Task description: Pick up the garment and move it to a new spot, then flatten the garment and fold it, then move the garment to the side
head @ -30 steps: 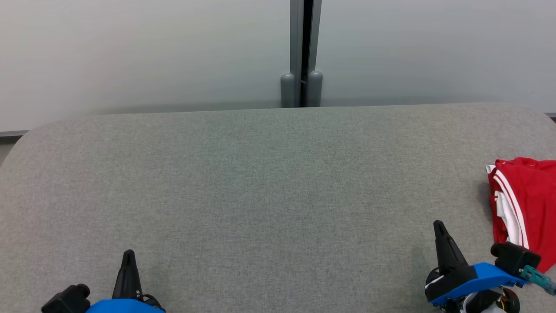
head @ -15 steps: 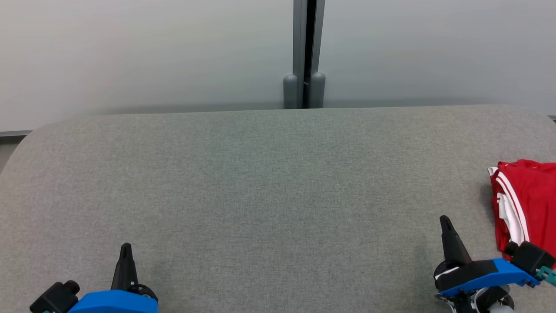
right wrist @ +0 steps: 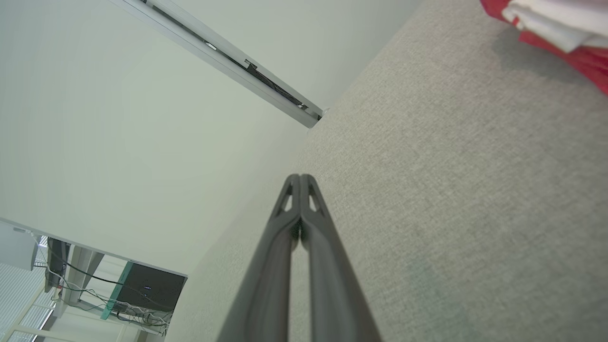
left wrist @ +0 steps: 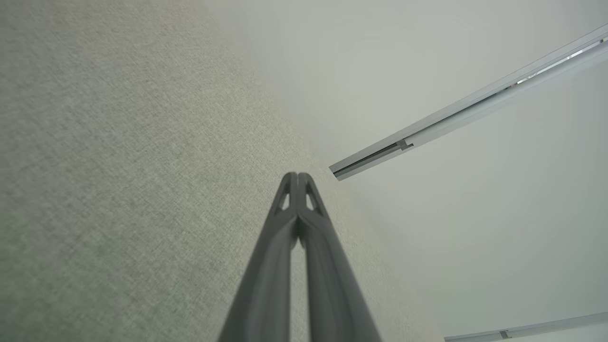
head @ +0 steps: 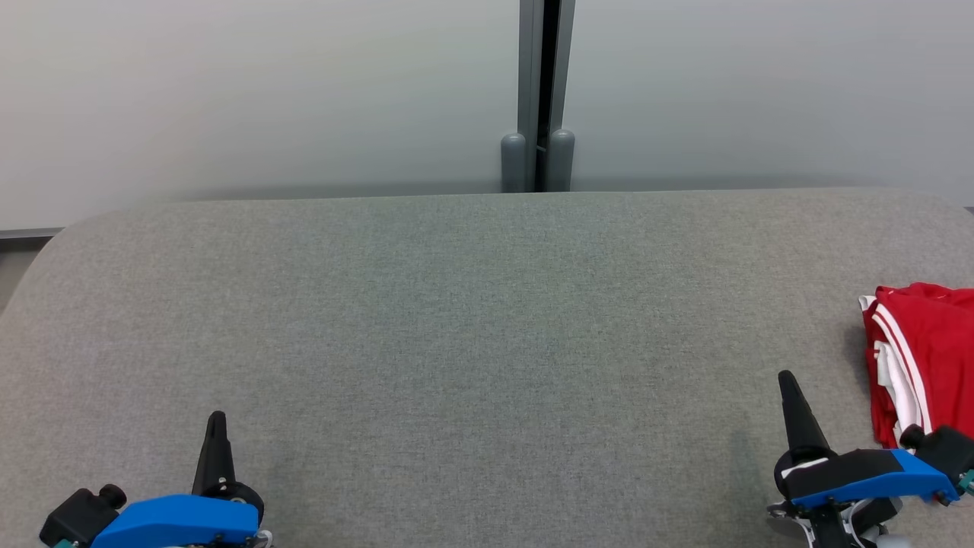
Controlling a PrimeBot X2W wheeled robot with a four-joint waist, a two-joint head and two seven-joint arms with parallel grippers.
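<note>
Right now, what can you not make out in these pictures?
- The red garment, head view: the right edge cuts it off, and the body of the right gripper covers its near end. Its kind and fold are unclear.
- The red garment, right wrist view: the top edge cuts it off.
- A dark box, right wrist view: too small to identify.

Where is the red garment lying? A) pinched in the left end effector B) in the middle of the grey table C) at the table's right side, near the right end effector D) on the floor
C: the red garment lies at the right side of the grey table, beside the shut right end effector, not held.
</note>
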